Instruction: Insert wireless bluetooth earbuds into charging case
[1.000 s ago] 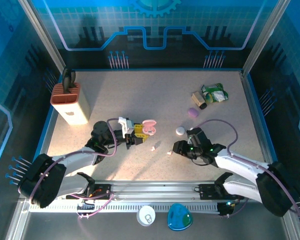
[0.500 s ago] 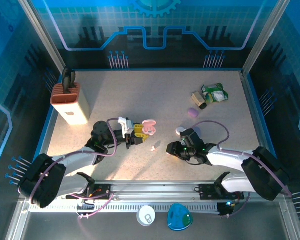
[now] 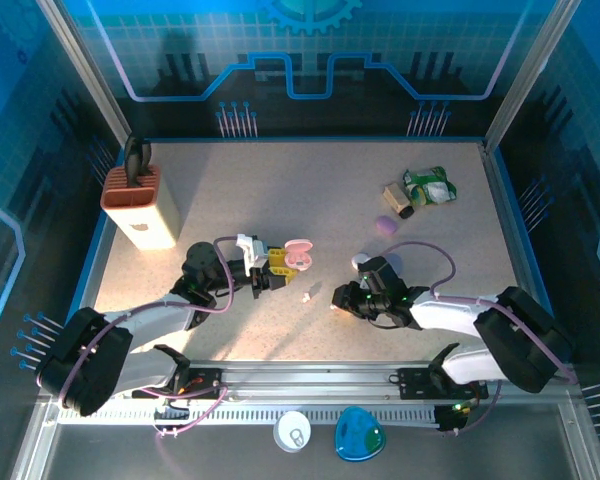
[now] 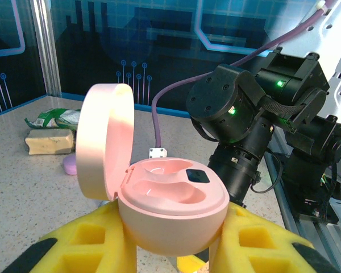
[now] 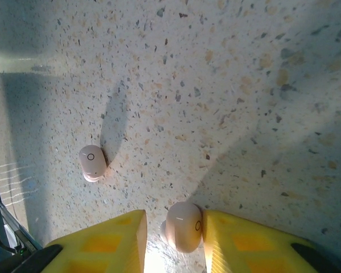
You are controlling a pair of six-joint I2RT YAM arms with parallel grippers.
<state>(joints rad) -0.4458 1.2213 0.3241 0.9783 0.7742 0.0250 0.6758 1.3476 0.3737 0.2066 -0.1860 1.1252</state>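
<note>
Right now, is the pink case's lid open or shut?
Open: the lid of the pink case stands upright off its hinge, wells exposed and apparently empty.

pink case open, lid upright | gripped between left gripper yellow pads | right arm close behind | lilac case on table beyond

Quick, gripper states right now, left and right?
Left gripper: shut on the open pink charging case.
Right gripper: open, straddling an earbud, gap on one side.
</note>
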